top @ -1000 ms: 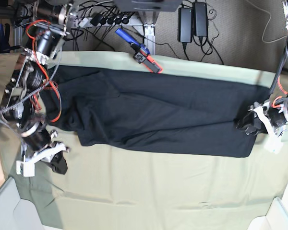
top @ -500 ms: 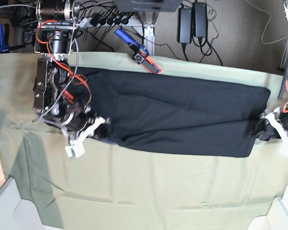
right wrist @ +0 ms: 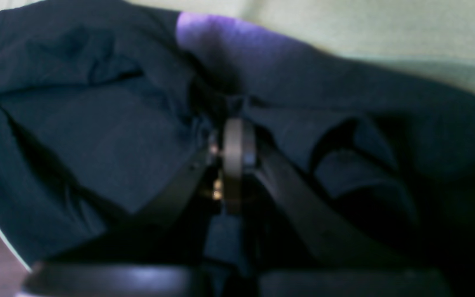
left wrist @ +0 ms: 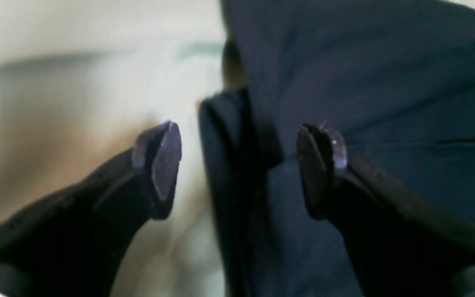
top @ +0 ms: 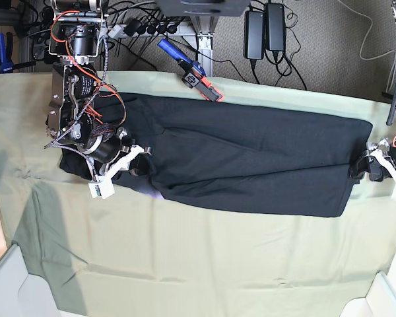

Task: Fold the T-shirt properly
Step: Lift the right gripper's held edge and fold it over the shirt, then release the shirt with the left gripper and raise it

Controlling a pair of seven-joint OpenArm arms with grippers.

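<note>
Going left to right in the base view: the right gripper has its fingers pinched tight on a bunched fold of the T-shirt. Its own wrist view shows black cloth piled all around those fingers, with a bit of the purple print peeking out just beyond them. From there the shirt runs as a long dark band across the pale green surface to the other arm. Over there the left gripper has its fingers spread wide, holding nothing, with the shirt's folded edge sitting loose between them.

My take on handling: it's light, floppy cotton, so it'll sag and crease wherever it isn't supported. Probably best to pinch right at a corner or a doubled edge so all the layers come along.
</note>
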